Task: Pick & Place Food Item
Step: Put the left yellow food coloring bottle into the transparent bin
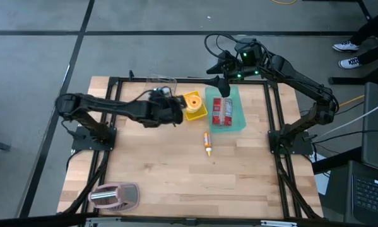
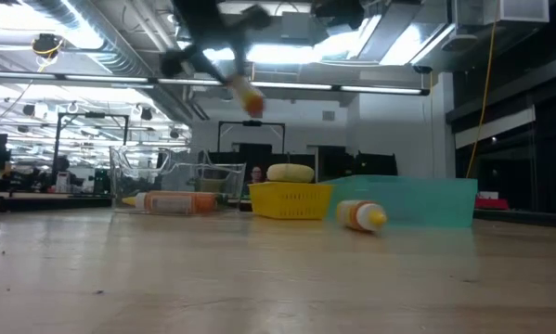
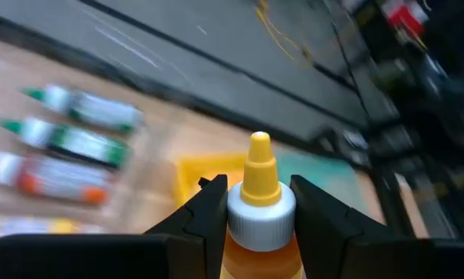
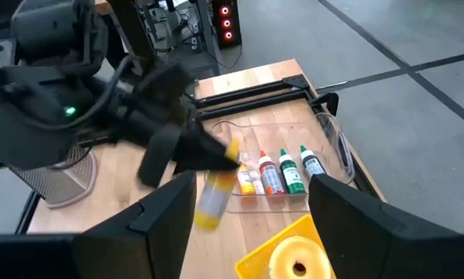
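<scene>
High view: the left gripper [image 1: 173, 113] holds a bottle just beside the yellow basket [image 1: 195, 106]. Left wrist view: fingers [image 3: 208, 213] pinch the bottle [image 3: 260, 209] below its cap. Right wrist view: the right gripper [image 4: 247, 205] waits, fingers spread. Keep the bottle upright; release only above the intended container.

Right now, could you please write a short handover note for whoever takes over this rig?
Left end effector: shut on a yellow-capped bottle, carried in the air near the yellow basket.
Right end effector: open, holding nothing, raised over the table's far edge, above the teal tray.
Clear bin at the far edge holds more bottles; one bottle lies loose on the table.
Done: bottle picked up.
Left: set it down; the destination is unclear.
</scene>
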`<state>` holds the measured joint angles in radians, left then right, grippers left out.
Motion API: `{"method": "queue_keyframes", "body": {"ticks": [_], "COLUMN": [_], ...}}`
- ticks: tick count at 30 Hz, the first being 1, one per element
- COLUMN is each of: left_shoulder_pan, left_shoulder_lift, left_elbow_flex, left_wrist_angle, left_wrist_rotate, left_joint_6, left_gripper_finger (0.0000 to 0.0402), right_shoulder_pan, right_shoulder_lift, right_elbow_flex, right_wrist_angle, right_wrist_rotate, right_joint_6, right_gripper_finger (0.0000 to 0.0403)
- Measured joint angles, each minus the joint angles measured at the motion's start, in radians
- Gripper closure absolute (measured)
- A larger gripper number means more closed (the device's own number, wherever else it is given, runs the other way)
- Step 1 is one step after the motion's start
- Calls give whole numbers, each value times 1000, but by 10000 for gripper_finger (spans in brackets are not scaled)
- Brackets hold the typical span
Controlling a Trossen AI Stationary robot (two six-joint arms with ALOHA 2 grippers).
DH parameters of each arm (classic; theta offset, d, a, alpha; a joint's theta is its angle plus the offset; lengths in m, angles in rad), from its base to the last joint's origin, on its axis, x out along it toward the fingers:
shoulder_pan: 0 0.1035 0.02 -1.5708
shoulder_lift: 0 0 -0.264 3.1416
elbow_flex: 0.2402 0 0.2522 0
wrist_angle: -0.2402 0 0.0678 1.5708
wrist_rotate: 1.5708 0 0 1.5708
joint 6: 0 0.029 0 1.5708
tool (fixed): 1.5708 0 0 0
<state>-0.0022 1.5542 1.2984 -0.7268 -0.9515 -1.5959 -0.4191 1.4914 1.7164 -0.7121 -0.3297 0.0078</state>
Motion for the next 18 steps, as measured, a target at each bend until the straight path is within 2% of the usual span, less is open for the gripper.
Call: {"method": "queue_keyframes", "body": {"ticks": [4,7,11,15,18], "left_shoulder_pan": [16,34,47,62,89], "left_shoulder_lift": [-50,-68,-104,-130,-147], "left_elbow_flex": [-2,-52,-209,-376,-437], "left_wrist_angle": [-219,-267,-127,99,186], "left_wrist_rotate": [-62,-83,-97,-80,-94], "left_joint_6": [-178,-335,-513,-536,-539], "left_gripper_finger": [288,288,288,288,288], "right_shoulder_pan": [0,0,0,0,0], "right_shoulder_lift": [0,0,0,0,0], "right_elbow_flex": [0,0,0,0,0], "right_wrist_angle": [7,15,17,16,8], "right_wrist_rotate": [0,0,0,-10,-22], "right_joint_6": [7,7,7,7,6], "right_gripper_finger": [156,156,156,156,156]}}
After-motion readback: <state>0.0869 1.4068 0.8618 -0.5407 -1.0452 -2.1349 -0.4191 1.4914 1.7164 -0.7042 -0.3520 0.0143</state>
